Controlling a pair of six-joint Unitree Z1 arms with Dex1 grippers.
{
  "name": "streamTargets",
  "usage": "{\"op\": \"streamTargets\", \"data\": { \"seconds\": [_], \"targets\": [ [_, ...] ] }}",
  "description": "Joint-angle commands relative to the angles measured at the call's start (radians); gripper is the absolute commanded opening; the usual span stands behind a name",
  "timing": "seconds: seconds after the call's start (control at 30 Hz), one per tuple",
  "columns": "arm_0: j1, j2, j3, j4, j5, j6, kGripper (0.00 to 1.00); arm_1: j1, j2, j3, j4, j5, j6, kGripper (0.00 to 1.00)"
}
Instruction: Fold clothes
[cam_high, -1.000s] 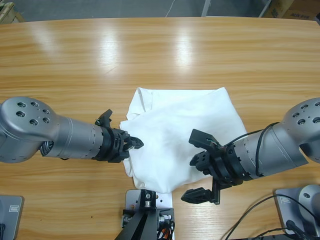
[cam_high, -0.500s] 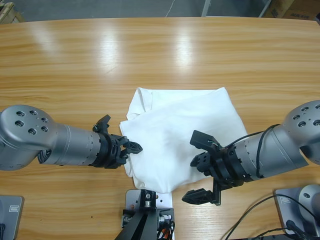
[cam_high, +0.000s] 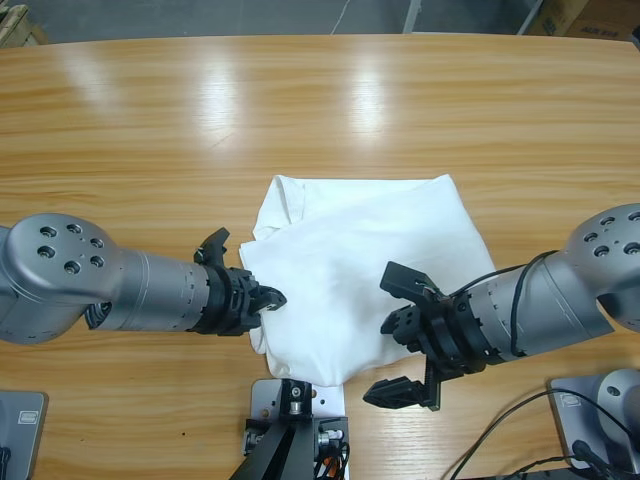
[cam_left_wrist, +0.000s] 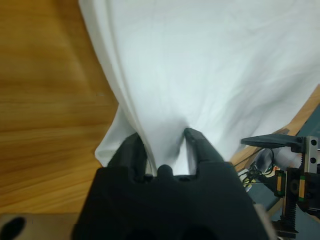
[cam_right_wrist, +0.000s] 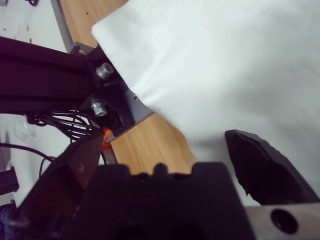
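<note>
Centrally on the table (cam_high: 150, 120), toward its near edge, lies the white T-shirt (cam_high: 370, 260), folded into a rough, wrinkled square. At its 9 o'clock edge the left gripper (cam_high: 268, 297) has its fingers (cam_left_wrist: 134, 147) pinched on a bunched fold of the cloth, which rises between them in the left wrist view. At the shirt's 4 o'clock corner the right gripper (cam_high: 400, 340) hovers with its fingers (cam_right_wrist: 260, 160) spread wide, one over the fabric, the other past the shirt's near edge, nothing between them. The table is glossy light wood with pale glare streaks. Beyond its far edge a strip of grey floor (cam_high: 250, 15) shows, with a cardboard box (cam_high: 590, 15) at 1 o'clock.
</note>
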Motion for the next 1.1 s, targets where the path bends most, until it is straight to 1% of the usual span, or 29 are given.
{"op": "streamTargets", "data": {
  "seconds": [0.03,0.17,0.33,0.43,0.6,0.73,0.8,0.93,1.1],
  "targets": [
    [-0.008,0.026,0.008,-0.012,0.036,0.041,0.000,0.008,0.048,0.022,-0.019,-0.010,0.014,0.996],
    [-0.008,0.007,-0.024,0.015,0.045,0.093,0.000,0.007,0.061,0.035,-0.035,-0.002,0.016,0.999],
    [0.007,-0.002,-0.202,0.153,0.040,0.278,0.000,0.008,0.085,0.045,-0.058,0.006,0.017,1.000],
    [0.008,0.004,-0.288,0.213,0.035,0.346,0.000,0.008,0.091,0.046,-0.062,0.007,0.019,1.000],
    [0.026,0.022,-0.361,0.218,-0.013,0.463,0.000,0.008,0.111,0.060,-0.092,0.008,0.024,1.000],
    [0.062,0.038,-0.424,0.223,-0.071,0.554,0.000,0.008,0.129,0.072,-0.118,0.015,0.025,1.000],
    [0.079,0.050,-0.442,0.229,-0.098,0.590,0.000,0.008,0.134,0.073,-0.123,0.017,0.025,1.000],
    [0.107,0.059,-0.438,0.246,-0.129,0.650,0.000,0.007,0.143,0.076,-0.129,0.024,0.025,1.000],
    [0.107,0.057,-0.437,0.283,-0.113,0.740,0.000,0.008,0.183,0.102,-0.185,0.041,0.025,1.000]
  ]
}}
